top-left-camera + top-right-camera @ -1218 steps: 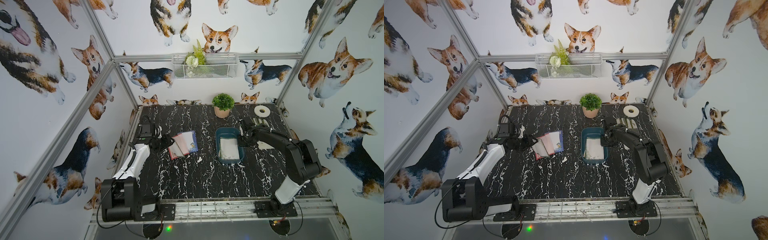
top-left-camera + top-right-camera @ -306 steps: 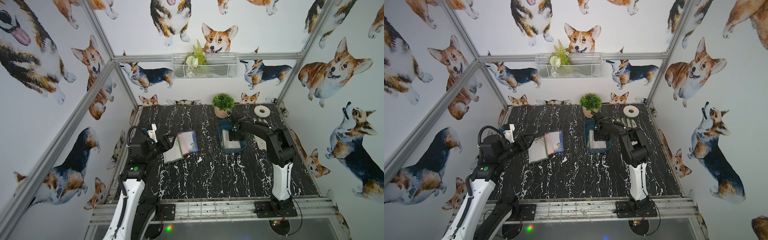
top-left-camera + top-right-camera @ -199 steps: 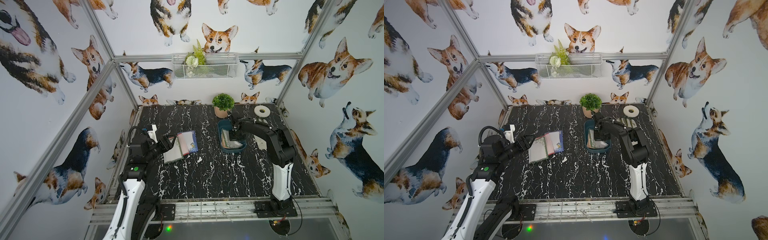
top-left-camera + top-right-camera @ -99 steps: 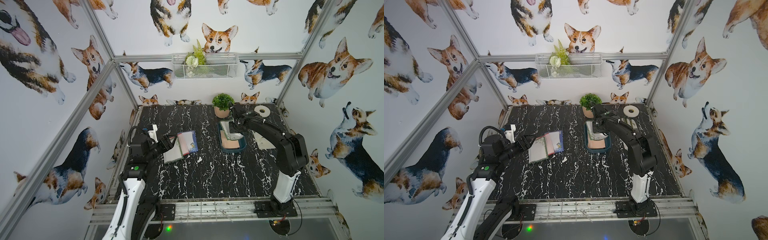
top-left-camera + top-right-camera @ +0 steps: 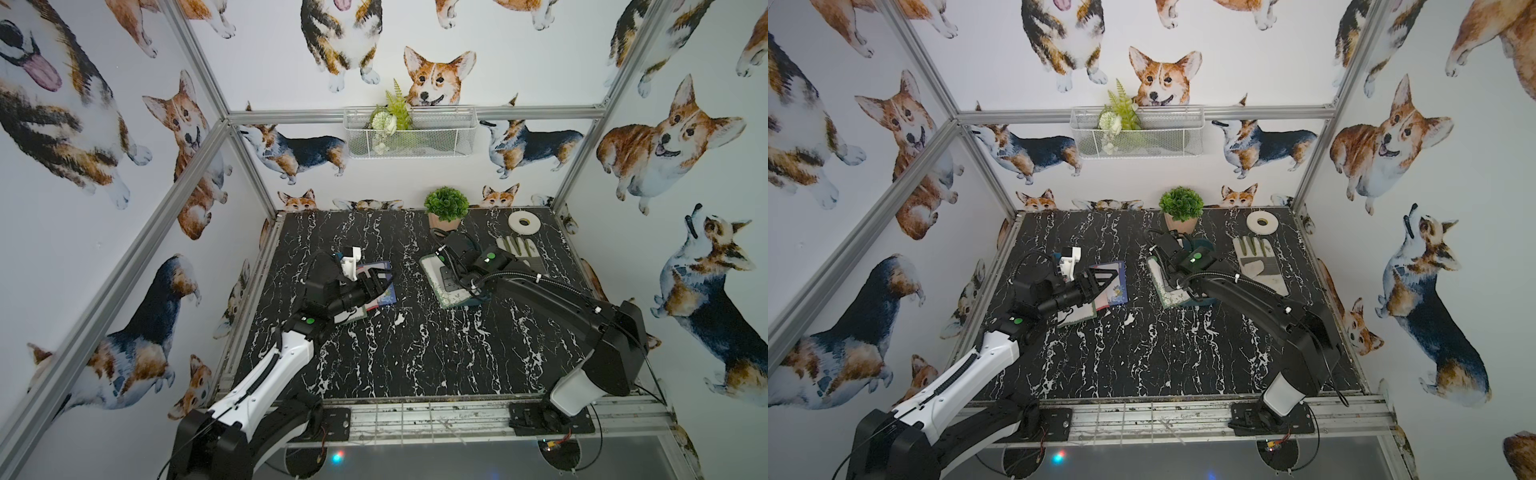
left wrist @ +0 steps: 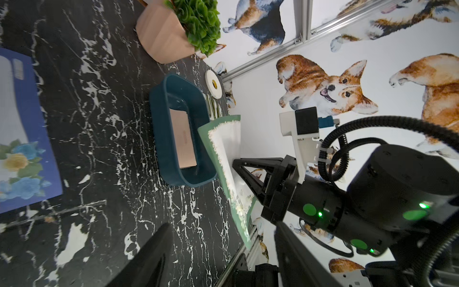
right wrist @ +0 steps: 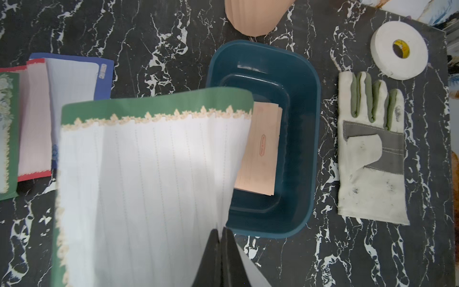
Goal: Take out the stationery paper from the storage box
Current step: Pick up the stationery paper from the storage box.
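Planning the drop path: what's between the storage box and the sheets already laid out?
Only bare table, seen in both top views. The green-bordered sheet pinched by the right gripper hangs above the storage box.

Right end effector (image 7: 220, 238) pinched shut; left end effector (image 5: 376, 286) spread apart.
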Available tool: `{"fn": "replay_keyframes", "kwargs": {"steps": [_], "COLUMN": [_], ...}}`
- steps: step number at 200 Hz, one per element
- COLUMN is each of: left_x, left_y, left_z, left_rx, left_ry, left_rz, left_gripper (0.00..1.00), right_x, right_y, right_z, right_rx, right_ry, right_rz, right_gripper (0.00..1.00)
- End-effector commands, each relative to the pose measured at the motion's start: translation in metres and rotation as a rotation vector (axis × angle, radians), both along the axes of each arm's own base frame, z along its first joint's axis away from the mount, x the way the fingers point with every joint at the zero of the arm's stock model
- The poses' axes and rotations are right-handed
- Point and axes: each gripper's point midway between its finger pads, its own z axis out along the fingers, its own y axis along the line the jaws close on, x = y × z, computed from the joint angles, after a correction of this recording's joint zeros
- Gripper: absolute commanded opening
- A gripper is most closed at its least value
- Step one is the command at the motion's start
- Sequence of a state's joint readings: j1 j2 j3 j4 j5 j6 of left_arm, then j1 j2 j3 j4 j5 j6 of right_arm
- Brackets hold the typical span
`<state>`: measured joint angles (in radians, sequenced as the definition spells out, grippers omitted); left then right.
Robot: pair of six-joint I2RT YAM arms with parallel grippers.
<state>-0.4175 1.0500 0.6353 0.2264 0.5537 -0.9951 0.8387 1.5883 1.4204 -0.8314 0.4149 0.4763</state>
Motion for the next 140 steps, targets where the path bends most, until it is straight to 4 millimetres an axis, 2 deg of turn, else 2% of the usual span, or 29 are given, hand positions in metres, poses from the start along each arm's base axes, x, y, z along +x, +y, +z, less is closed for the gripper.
{"fn": "replay_keyframes", "kwargs": {"steps": [1, 48, 107, 128, 140], "left_x": [0.009, 0.011, 0.011, 0.01, 0.01], "left_y": [-0.014, -0.043, -0.061, -0.065, -0.066], "left_z": [0.01, 0.0, -0.001, -0.002, -0.001], "left_rx": [-0.021, -0.01, 0.001, -0.003, -0.006], "left_ry": [-0.046, -0.031, -0.036, -0.036, -0.039], "left_rz": [0.021, -0.019, -0.048, -0.059, -0.062], "left_gripper": [0.68, 0.68, 0.67, 0.49, 0.43], "right_x": [-0.008, -0.018, -0.022, -0.022, -0.023], "right_y": [-0.001, 0.021, 0.039, 0.042, 0.042], "right_z": [0.01, 0.015, 0.024, 0.026, 0.026], "right_rx": [0.042, 0.154, 0.173, 0.181, 0.181], "right_ry": [-0.02, -0.015, -0.023, -0.022, -0.021], "right_rz": [-0.048, -0.022, 0.01, 0.015, 0.017], "right_gripper": [0.0, 0.0, 0.0, 0.0, 0.0]}}
